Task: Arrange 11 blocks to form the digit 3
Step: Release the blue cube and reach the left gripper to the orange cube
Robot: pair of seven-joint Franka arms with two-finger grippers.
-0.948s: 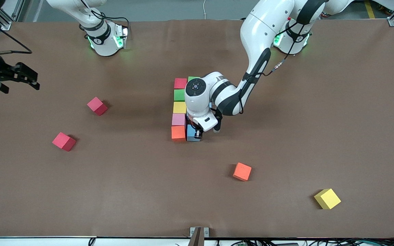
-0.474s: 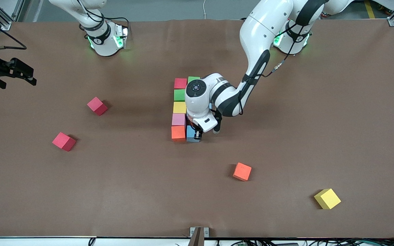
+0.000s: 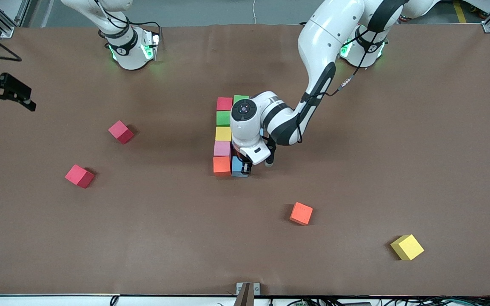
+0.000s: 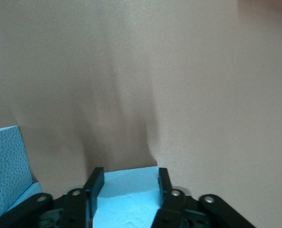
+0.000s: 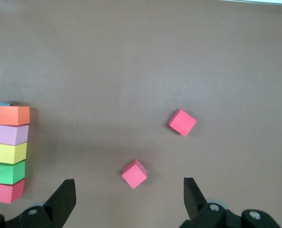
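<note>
A column of blocks lies mid-table: red (image 3: 224, 103), green (image 3: 223, 118), yellow (image 3: 223, 133), pink (image 3: 222, 148), orange (image 3: 222, 164). A second green block (image 3: 240, 98) sits beside the red one. My left gripper (image 3: 242, 168) is down at the light blue block (image 3: 240, 166), which rests beside the orange one. In the left wrist view its fingers (image 4: 95, 183) press both sides of this block (image 4: 126, 190), and another light blue block (image 4: 5, 161) shows close by. My right gripper (image 3: 2, 91) hangs open over the table's edge at the right arm's end, and stands empty (image 5: 129, 190).
Loose blocks lie apart on the brown table (image 3: 355, 148): two red ones (image 3: 121, 131) (image 3: 79, 176) toward the right arm's end, an orange one (image 3: 301, 213) nearer the camera than the column, and a yellow one (image 3: 407, 247) toward the left arm's end.
The right gripper has drifted farther out toward the table's edge at its end. The left gripper and the light blue block stay in place beside the orange block.
</note>
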